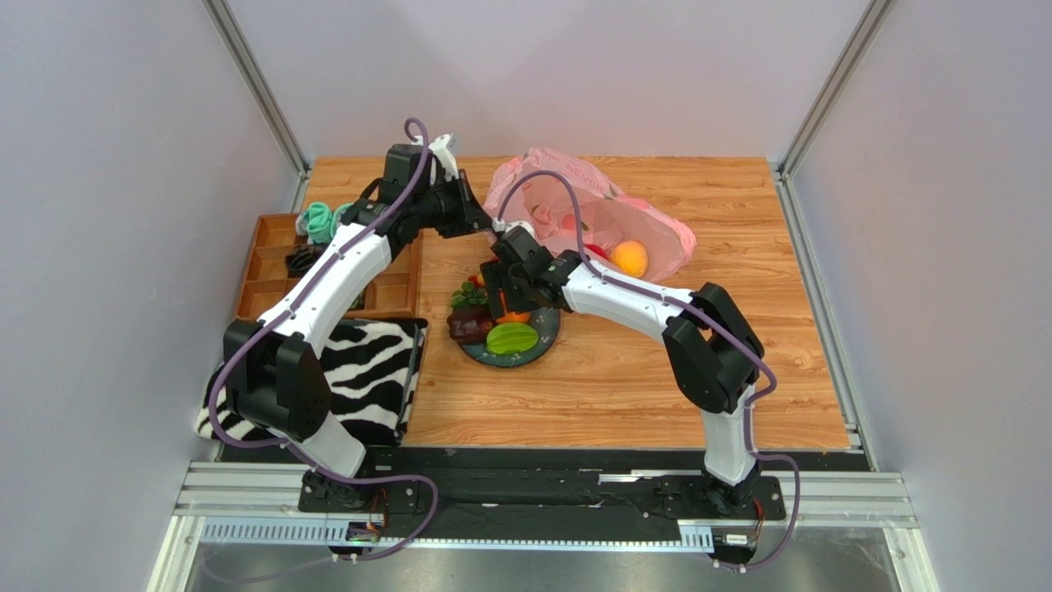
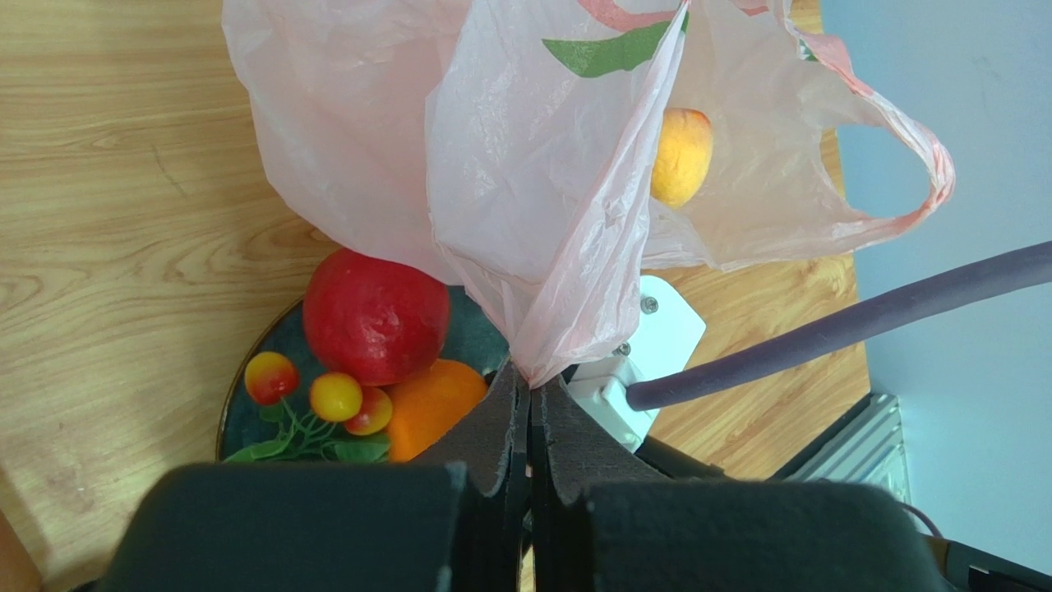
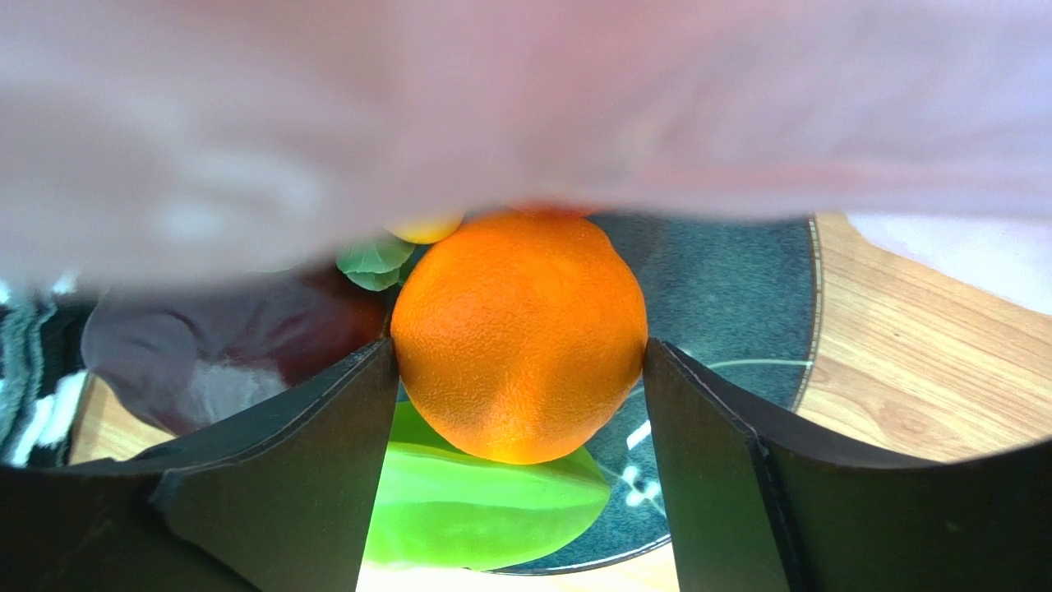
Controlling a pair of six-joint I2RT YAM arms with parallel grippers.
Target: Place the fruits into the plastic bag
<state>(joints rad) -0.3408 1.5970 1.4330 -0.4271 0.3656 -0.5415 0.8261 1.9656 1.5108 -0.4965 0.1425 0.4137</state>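
Note:
The pink plastic bag (image 1: 580, 216) lies at the back of the table, and a yellow-orange peach (image 1: 630, 257) shows through it. My left gripper (image 2: 531, 382) is shut on a bunched edge of the bag (image 2: 519, 160) and holds it up above the plate. On the dark plate (image 3: 729, 284) sit a red apple (image 2: 374, 317), red berries (image 2: 315, 395), a green oval fruit (image 3: 494, 506) and a dark purple fruit (image 3: 222, 358). My right gripper (image 3: 519, 345) is over the plate, with both fingers pressed against the sides of the orange (image 3: 519, 333).
A zebra-striped cloth (image 1: 371, 370) lies at the near left. A wooden compartment tray (image 1: 272, 265) with small items stands at the far left. The right arm's purple cable (image 2: 840, 327) runs beside the bag. Metal frame posts border the table.

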